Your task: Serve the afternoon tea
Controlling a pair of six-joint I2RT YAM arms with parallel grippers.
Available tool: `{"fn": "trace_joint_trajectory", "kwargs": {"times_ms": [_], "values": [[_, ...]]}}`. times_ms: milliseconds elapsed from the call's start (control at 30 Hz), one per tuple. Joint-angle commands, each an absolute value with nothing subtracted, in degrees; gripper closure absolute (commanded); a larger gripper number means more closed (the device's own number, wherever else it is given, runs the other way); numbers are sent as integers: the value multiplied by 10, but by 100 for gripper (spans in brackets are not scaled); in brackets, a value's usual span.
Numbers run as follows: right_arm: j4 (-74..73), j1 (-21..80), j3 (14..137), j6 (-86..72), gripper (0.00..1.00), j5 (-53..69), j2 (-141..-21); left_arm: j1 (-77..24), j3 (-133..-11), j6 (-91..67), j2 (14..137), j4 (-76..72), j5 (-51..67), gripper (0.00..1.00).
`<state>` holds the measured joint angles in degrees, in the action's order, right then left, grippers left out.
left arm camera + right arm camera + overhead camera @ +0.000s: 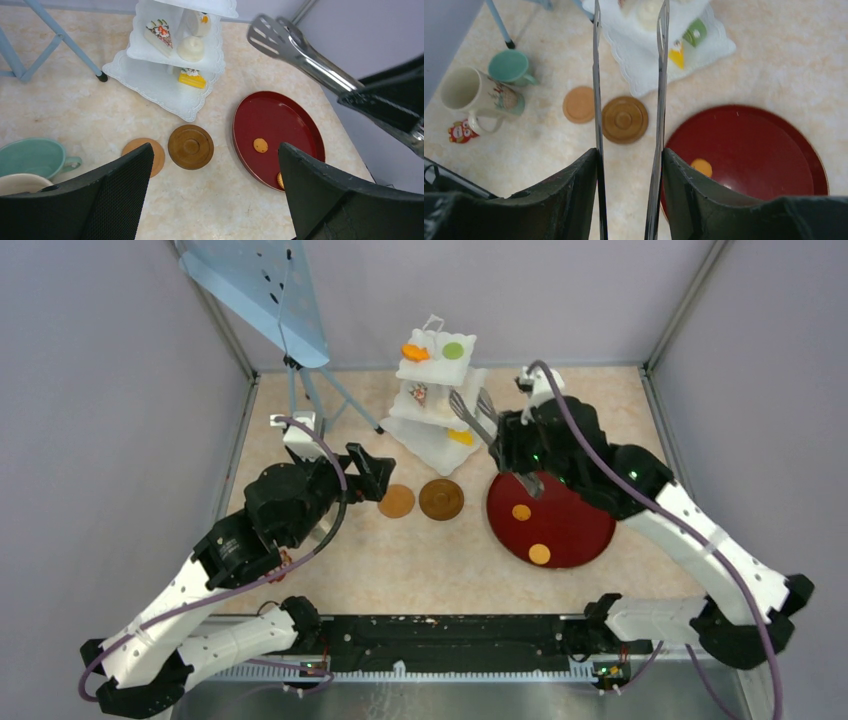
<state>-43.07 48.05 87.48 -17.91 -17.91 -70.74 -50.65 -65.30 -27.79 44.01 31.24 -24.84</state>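
The orange fish (pixel 414 352) is laid with its long side across the top shelf of the white stand (pixel 432 445), and the green round (pixel 453 350) is seen just beside it. The yellow wedge (pixel 678 54) is set on a lower shelf, with its thin tip pointed toward the red tray (pixel 575 530). Two flat orange discs (pixel 521 512) are seen apart on that tray. The teal cup (pixel 509 66) and the cream mug (pixel 474 92) are stood together on the table at the left, with the cup's handle turned toward the two brown coasters (pixel 441 499). The right arm is stretched out above the tray. The right end effector (pixel 629 165) is closed on the metal tongs (pixel 661 75), which are pointed at the stand with their two blades held a little apart. The left arm is held high, and the left end effector (pixel 215 150) is spread wide with nothing in it, near the coasters.
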Motion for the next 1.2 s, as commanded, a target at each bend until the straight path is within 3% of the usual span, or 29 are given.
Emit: {"fn": "trace_joint_trajectory", "kwargs": {"times_ms": [0,233,500,1167], "values": [[-544,487,793,-251,52,-222,-609,-505,-641,-284,440,280,-231,1],[-638,487,670,-374,51,-235,-545,-505,-640,-282,462,264,-210,1],[-682,487,638,-414,50,-258,-618,-505,-641,-281,465,265,-207,1],[-559,476,548,-408,48,-208,-651,-504,-639,-279,461,268,-208,1]]}}
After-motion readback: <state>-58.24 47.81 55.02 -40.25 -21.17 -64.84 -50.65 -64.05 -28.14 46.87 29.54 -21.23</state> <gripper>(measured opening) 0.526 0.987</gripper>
